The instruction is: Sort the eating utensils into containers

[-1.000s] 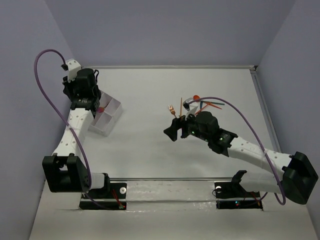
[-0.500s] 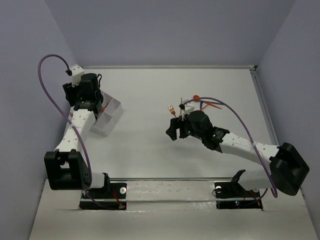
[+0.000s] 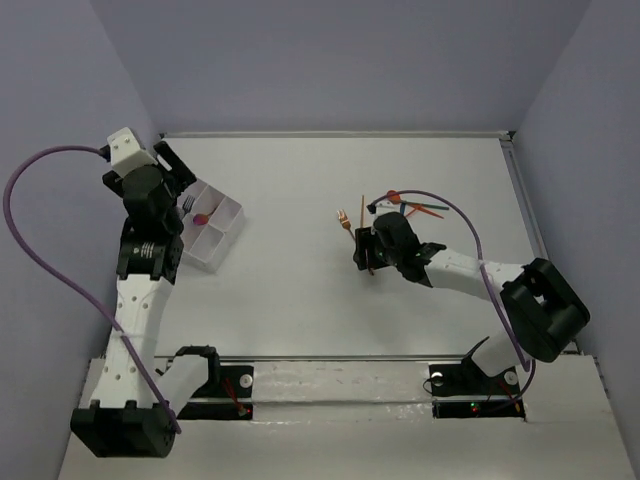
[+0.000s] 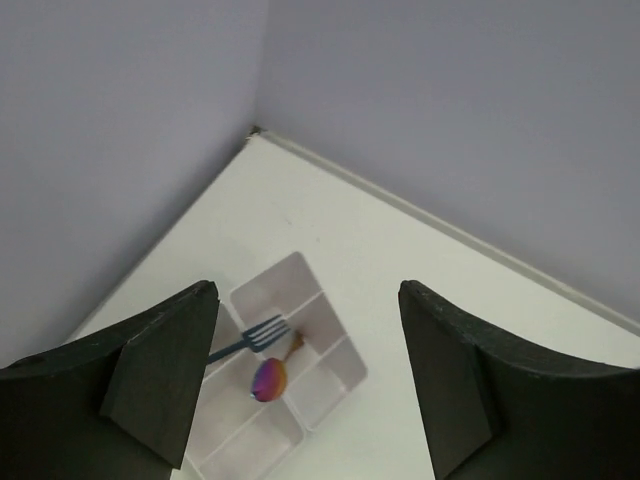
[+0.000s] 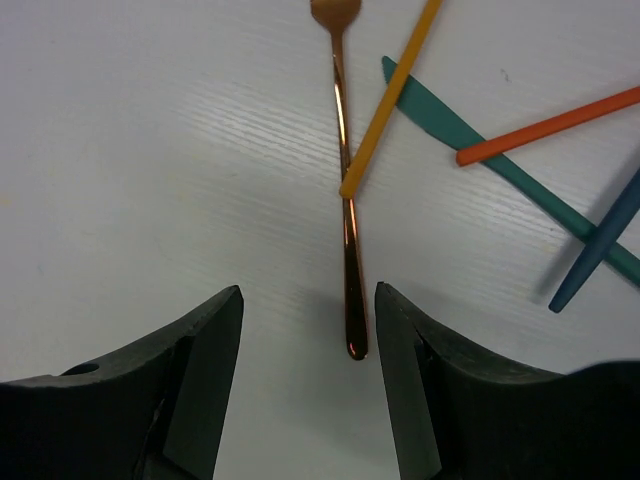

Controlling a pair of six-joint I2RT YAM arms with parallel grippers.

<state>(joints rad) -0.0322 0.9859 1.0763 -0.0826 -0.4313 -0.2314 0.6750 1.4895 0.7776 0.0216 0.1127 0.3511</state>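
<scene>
The containers are one white divided tray (image 3: pixel 222 238) (image 4: pixel 318 358) at the left. In it lie a blue fork (image 4: pixel 243 341) and an iridescent spoon (image 4: pixel 268 379) (image 3: pixel 203 218). My left gripper (image 3: pixel 173 167) (image 4: pixel 305 292) hangs open above the tray, holding nothing. Right of centre lies a copper fork (image 5: pixel 345 190) (image 3: pixel 344 218). Its handle end sits between the fingers of my right gripper (image 5: pixel 308 298) (image 3: pixel 366 256), nearer the right one; the jaws stand open and apart from it. A yellow stick (image 5: pixel 390 100) crosses the fork. Beside it lie a teal knife (image 5: pixel 470 135), an orange stick (image 5: pixel 550 125) and a blue stick (image 5: pixel 598 248).
The loose utensils form a small pile (image 3: pixel 408 206) just behind the right gripper. A raised rail (image 3: pixel 525 200) runs along the table's right edge, and purple walls close in on three sides. The left arm's purple cable (image 3: pixel 40 260) loops out to the left.
My left gripper opened and rose away from the tray, leaving the blue fork in a compartment. My right gripper came down around the copper fork's handle and its jaws narrowed.
</scene>
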